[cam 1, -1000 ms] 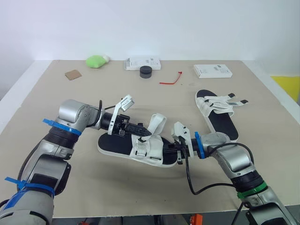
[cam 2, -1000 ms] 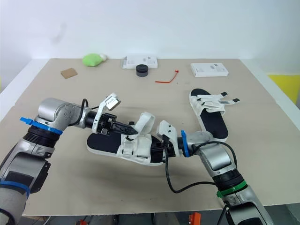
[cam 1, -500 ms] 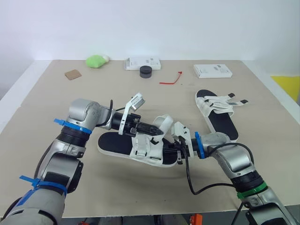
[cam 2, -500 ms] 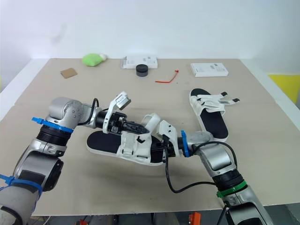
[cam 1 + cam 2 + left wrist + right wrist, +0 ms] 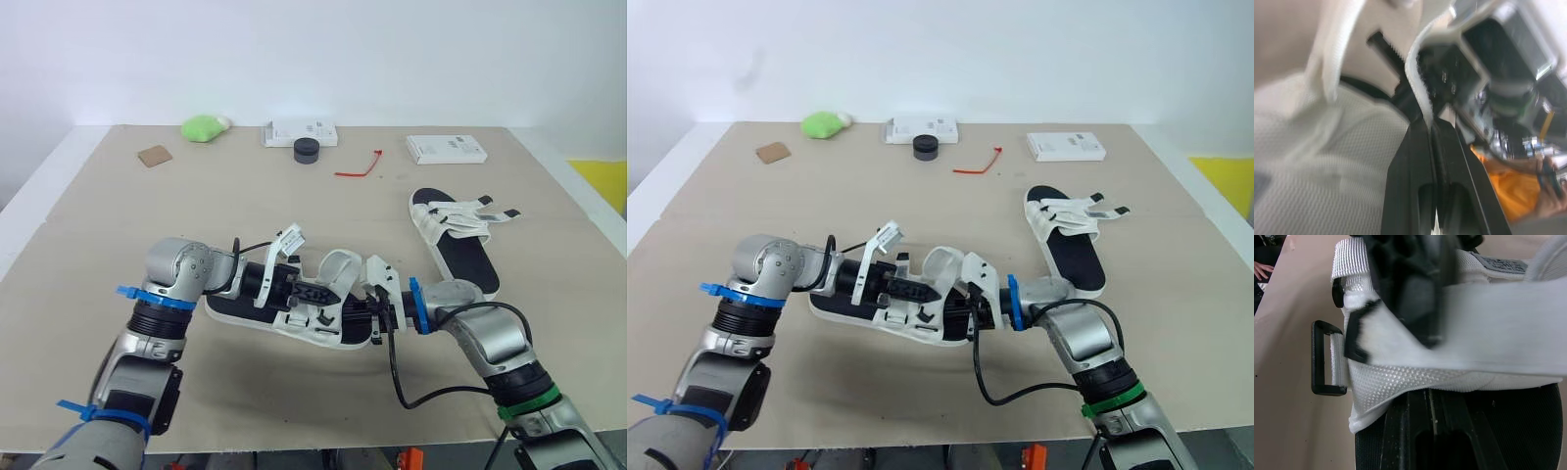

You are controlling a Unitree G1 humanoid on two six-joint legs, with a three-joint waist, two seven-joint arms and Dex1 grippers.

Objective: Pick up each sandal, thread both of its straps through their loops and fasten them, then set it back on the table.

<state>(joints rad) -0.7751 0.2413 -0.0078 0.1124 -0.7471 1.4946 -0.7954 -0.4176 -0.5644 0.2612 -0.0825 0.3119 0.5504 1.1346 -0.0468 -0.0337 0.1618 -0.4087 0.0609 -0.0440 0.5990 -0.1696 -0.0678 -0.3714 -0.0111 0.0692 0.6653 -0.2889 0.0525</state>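
Near sandal (image 5: 328, 334), flat on surface (image 5: 147, 225): left tool (image 5: 318, 292) clamped on its white strap (image 5: 338, 260); right tool (image 5: 370, 308) closed on its end. Second sandal (image 5: 462, 253), straps loose, lies apart.

The beige counter (image 5: 88, 225) carries at its far side a green lump (image 5: 203, 126), brown scrap (image 5: 153, 156), white box (image 5: 300, 132), black puck (image 5: 306, 150), red tie (image 5: 359, 166) and second box (image 5: 446, 149); nearer lie the right sandal (image 5: 454, 240) and the near sandal (image 5: 245, 302)
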